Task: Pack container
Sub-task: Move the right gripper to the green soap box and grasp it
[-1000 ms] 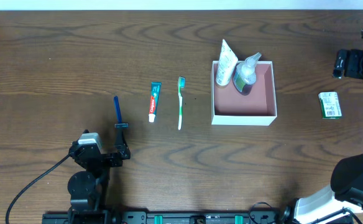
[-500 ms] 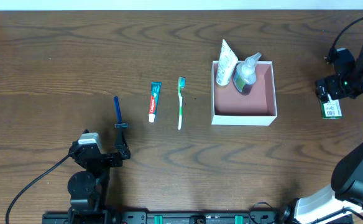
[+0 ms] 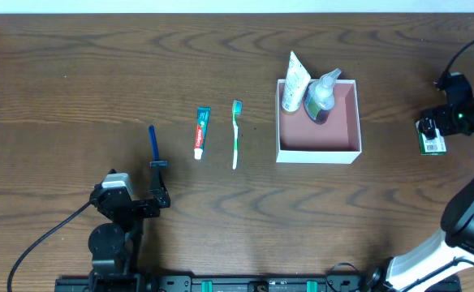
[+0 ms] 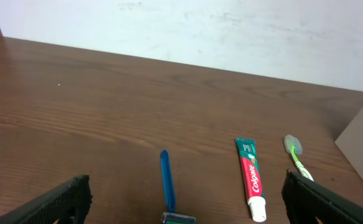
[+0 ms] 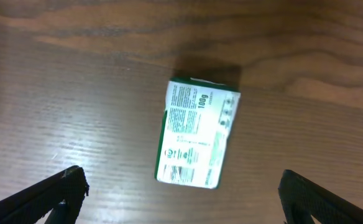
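Far right of the table: my right gripper (image 5: 188, 200) has swung in from the back corner over the last second and now hangs above the soap packet (image 5: 197, 132).
Right fingers: spread wide to either side of the packet, touching nothing.
Packet: flat on the wood, unmoved, well apart from the container (image 3: 318, 154).
Container contents: unchanged, with a white tube (image 3: 295, 81) and a clear bottle (image 3: 321, 96) leaning at its back-left corner.
Left side: my left gripper (image 4: 186, 208) is parked, fingers apart, holding nothing.
Still out: razor (image 3: 152, 142), toothpaste (image 3: 202, 131) and toothbrush (image 3: 236, 134), in a row left of the container.
My read: the approach looks done. Lowering and closing on the packet comes next.
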Motion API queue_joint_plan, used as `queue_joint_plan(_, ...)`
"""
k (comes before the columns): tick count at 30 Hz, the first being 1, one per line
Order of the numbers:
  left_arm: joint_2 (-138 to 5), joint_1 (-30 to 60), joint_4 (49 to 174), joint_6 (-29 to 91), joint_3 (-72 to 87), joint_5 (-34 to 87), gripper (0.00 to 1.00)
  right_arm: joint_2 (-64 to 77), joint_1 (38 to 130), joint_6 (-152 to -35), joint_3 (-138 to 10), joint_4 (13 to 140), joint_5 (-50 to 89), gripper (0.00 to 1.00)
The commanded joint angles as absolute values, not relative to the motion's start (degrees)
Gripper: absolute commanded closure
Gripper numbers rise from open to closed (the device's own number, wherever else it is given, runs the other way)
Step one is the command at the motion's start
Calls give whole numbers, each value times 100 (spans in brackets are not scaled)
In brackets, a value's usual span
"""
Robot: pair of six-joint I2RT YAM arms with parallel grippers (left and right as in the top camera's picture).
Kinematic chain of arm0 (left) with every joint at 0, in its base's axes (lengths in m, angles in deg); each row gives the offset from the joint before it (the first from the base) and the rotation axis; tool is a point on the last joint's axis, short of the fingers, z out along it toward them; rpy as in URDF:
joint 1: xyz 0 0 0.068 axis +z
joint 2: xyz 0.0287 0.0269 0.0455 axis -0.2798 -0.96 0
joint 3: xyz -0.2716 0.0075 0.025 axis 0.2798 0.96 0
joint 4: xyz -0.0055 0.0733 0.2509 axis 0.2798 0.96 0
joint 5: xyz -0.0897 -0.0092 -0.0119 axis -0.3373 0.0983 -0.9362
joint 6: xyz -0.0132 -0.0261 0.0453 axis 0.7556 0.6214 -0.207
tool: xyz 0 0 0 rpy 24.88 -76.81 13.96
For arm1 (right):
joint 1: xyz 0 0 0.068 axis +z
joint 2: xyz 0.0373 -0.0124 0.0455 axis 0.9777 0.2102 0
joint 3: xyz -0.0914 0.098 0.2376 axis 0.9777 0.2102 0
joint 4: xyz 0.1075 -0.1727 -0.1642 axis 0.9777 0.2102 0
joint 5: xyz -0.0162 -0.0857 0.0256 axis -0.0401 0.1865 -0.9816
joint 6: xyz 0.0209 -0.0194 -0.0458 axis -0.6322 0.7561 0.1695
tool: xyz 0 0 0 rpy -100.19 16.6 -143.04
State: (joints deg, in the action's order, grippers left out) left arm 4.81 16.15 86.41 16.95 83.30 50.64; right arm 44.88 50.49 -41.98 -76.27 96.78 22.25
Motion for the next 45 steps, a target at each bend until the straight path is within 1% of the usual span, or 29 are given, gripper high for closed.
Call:
queue_joint_plan(1,516,1635,8799,1617,8435,4983,2,4762,5010,-4414,-7600,9672,2196,1)
queue_joint_plan(10,516,1635,8799,1617,8435,4983,2,5173,4944,-4650,-7596,9562,2330,1)
queue_joint_plan(28,516,1635,8799,1617,8435,4983,2,5774,4813,-4650,-7592,9545,2292,2)
queue_joint_plan(33,516,1635,8799,1619,8435,4983,2,5780,4813,-4650,-7592,9536,2310,9)
queue_joint_plan(38,516,1635,8799,1617,8435,4983,2,5780,4815,-4932,-7592,9453,2598,20)
queue_joint_plan(40,516,1635,8799,1617,8435,4983,2,5780,4815,-4954,-7592,9451,2601,26)
queue_joint_plan(43,516,1635,8799,1619,8435,4983,2,5780,4815,-4956,-7592,9440,2598,38)
queue_joint_plan(45,516,1635,8799,1619,8435,4983,2,5780,4815,-5052,-7592,9403,2605,40)
